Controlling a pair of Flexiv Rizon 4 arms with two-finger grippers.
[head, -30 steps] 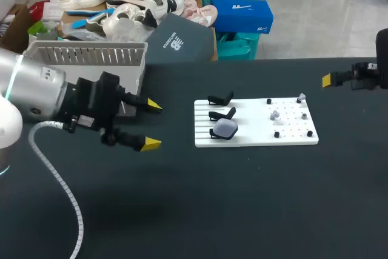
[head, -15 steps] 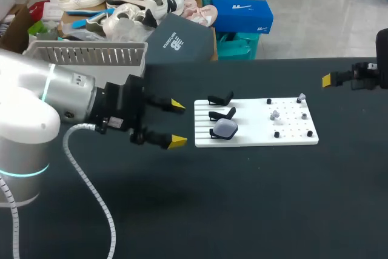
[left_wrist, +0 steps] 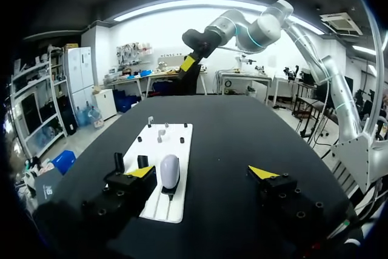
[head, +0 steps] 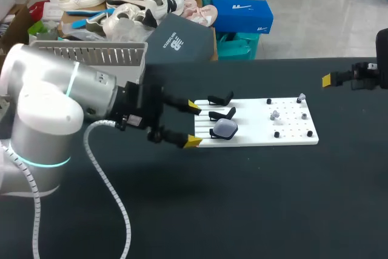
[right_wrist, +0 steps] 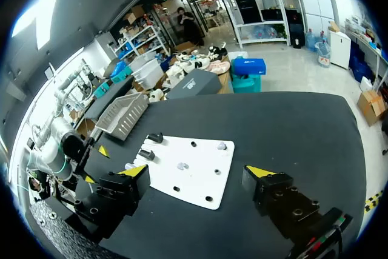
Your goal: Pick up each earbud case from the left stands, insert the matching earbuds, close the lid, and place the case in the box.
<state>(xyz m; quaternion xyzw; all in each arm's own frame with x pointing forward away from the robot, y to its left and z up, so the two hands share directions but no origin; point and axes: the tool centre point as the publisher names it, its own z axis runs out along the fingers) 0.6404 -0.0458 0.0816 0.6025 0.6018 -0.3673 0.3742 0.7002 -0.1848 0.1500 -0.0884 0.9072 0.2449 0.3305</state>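
Case (head: 225, 128) sits on the board's (head: 248, 125) front stand. The left gripper (head: 193, 124), spread and empty, has advanced to the board's edge. Right gripper (right_wrist: 197, 171) is wide open, which only its wrist view shows.

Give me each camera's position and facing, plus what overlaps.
Head view: fixed above and behind, looking down on the table; left arm enters left, right arm right.
Left wrist view: on left arm, past its open left gripper, over the white board toward the right arm.
Right wrist view: on right arm, past its open right gripper, over the board toward the shoes and shelves.
Shared: wrist views both show the board.
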